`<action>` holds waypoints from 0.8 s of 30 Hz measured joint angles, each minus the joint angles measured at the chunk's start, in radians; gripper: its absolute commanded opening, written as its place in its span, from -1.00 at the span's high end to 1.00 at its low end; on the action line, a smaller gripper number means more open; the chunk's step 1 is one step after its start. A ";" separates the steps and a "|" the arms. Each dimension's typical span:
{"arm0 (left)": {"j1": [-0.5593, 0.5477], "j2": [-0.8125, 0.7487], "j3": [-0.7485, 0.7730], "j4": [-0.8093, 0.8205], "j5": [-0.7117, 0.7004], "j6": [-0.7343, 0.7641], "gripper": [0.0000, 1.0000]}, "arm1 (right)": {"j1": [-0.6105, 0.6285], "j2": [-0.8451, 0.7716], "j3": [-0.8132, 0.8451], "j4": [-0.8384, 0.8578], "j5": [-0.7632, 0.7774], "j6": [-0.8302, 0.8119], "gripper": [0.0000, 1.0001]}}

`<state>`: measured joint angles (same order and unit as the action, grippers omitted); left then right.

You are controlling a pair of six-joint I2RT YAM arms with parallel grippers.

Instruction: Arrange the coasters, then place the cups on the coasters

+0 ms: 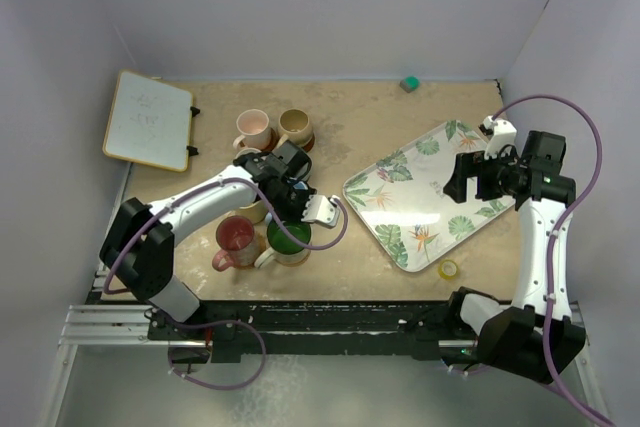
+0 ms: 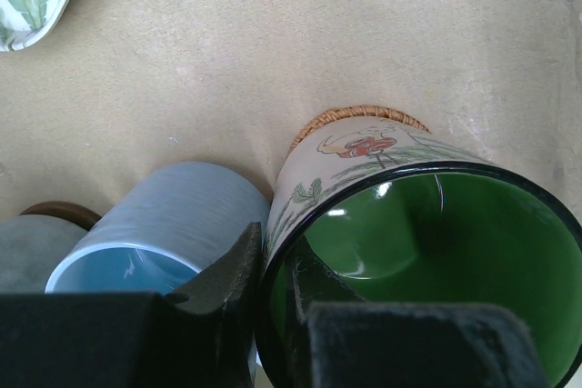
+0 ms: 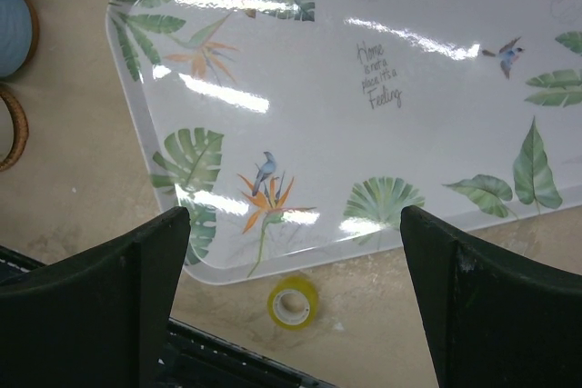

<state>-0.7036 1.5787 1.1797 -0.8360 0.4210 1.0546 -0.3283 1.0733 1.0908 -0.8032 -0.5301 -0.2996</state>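
Tan tabletop (image 1: 360,127), plain white walls, mugs bunched left of centre, leaf-print tray (image 1: 425,207) off to the right.

The left gripper (image 2: 273,265) is clamped on the rim of the green mug (image 2: 436,252). One finger is inside the cup and the other outside, squeezed into the gap against the light blue mug (image 2: 173,220). The green mug sits over a woven coaster (image 2: 359,115), whose edge peeks out at the far side. Can't tell if it's centred. A grey mug (image 2: 23,256) on a dark brown coaster (image 2: 64,213) is just past the blue one. From above, the pink mug (image 1: 252,129) and tan mug (image 1: 295,125) stand at the back, and the red mug (image 1: 234,239) is just beside the green one.

The right gripper (image 3: 293,224) has its jaws spread wide and holds nothing. It hangs over the tray, with the yellow tape roll (image 3: 293,302) on the table by the near edge.

Risks:
- The cluster is tight. The outer finger has almost no room, so spreading the jaws could shove the blue mug off its spot.
- The grip is a one-sided pinch on a glossy rim. If the mug is lifted it may tilt or slip and knock the red or blue mug.
- Any sideways drag could take the woven coaster with it.
- The right arm is well apart, so a clash looks unlikely.
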 measured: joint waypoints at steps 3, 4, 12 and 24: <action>0.003 0.009 0.000 0.000 0.003 0.005 0.94 | 0.000 0.000 0.000 0.000 -0.008 0.000 -1.00; 0.005 0.012 0.000 0.000 0.003 0.006 0.94 | 0.000 0.000 0.000 0.000 -0.010 0.000 -1.00; 0.013 0.021 0.008 -0.001 0.021 0.013 0.94 | 0.000 0.000 -0.001 0.000 -0.012 0.000 -1.00; 0.018 0.038 0.030 -0.013 0.042 0.013 0.94 | 0.000 0.001 -0.002 0.000 -0.012 -0.001 -1.00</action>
<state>-0.6861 1.6165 1.2098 -0.8486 0.4625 1.0672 -0.3283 1.0744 1.0885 -0.8036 -0.5423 -0.3004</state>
